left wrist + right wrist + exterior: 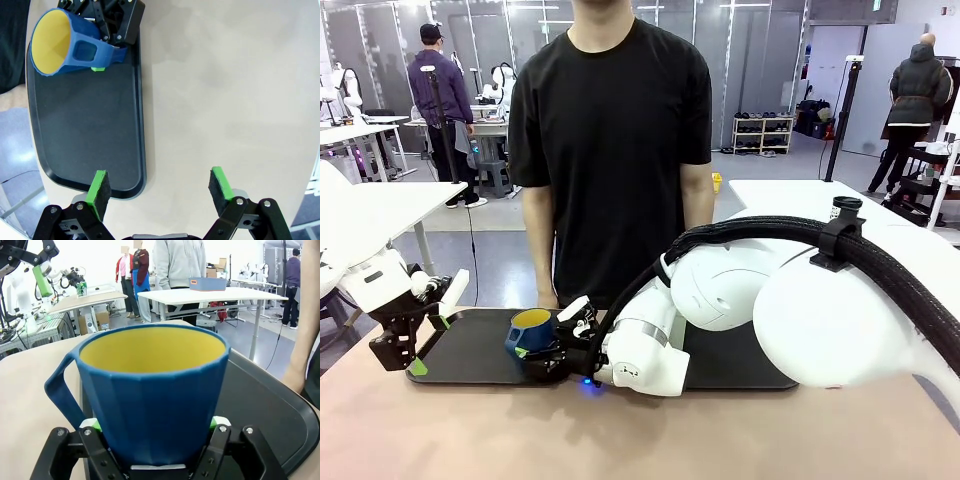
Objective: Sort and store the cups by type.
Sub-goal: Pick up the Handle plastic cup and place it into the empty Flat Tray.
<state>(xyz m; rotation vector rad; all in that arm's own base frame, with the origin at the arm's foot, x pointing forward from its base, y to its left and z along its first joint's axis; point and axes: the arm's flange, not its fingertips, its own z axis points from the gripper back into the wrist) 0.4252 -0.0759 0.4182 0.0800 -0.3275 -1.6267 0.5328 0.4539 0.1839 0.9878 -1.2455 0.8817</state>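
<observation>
My right gripper (160, 440) sits low on the black tray (90, 135) w/ the blue mug (531, 331) between its fingers; green pads (90, 425) flank the mug's base on both sides, but whether they're pressing it or have just let go, I cannot tell; the mug stands upright, yellow inside showing, handle off to one side in the right wrist view; its base looks down on the tray, though the contact itself is hidden by my fingers. My left gripper (160, 187) hangs w/ fingers wide and nothing between them, at the tray's left end, one pad over the tray rim, the other over bare table.

Step in hand, as I judge it: setting the mug down on the tray, i.e. storing this type; the placing looks about done. Next move calls for spreading the right fingers clear of the mug wall, then backing out straight so I don't catch the handle or tip it; after that, on to the other cup.

Surface: pale beige table top (620, 430), smooth, matte; tray dark w/ a low raised rim. Person in a black T-shirt (620, 130) stands at the far edge, one hand near the tray; room behind is an open lab w/ white tables, shelving, other people farther off.
</observation>
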